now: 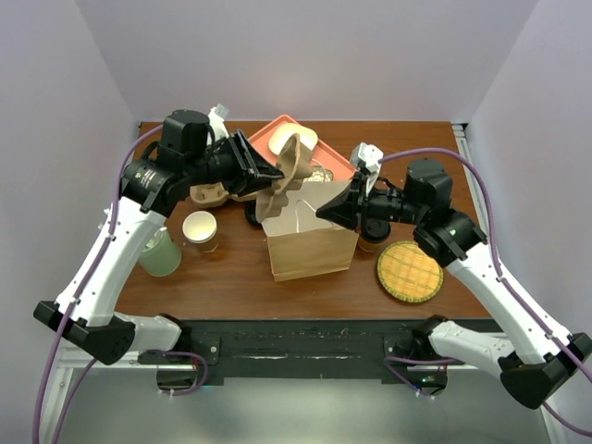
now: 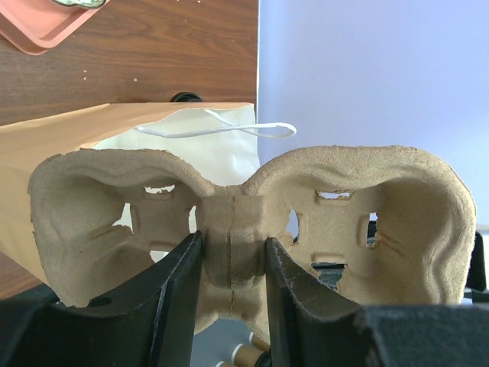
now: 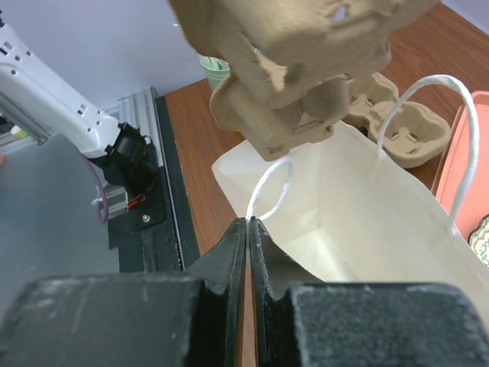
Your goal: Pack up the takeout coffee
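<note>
Dark wood-grain table [image 1: 231,277] sits within pale lilac walls. At its middle a tan paper bag [image 1: 312,242] stands open, smooth and cream inside, with thin white cord handles. The left gripper [image 1: 270,172] has its fingers partly closed, clamped on the central ridge of a rough moulded-pulp cup carrier [image 1: 292,166], which is tilted above the bag's mouth. The right gripper [image 1: 321,212] has its fingers pressed together on one of the bag's cord handles. The takeout coffee [image 1: 371,244] stands on the table just right of the bag, beside a round woven mat [image 1: 409,271]. It appears upright, long axis vertical, but the right gripper covers part of it, though its black lid is easy to make out
</note>
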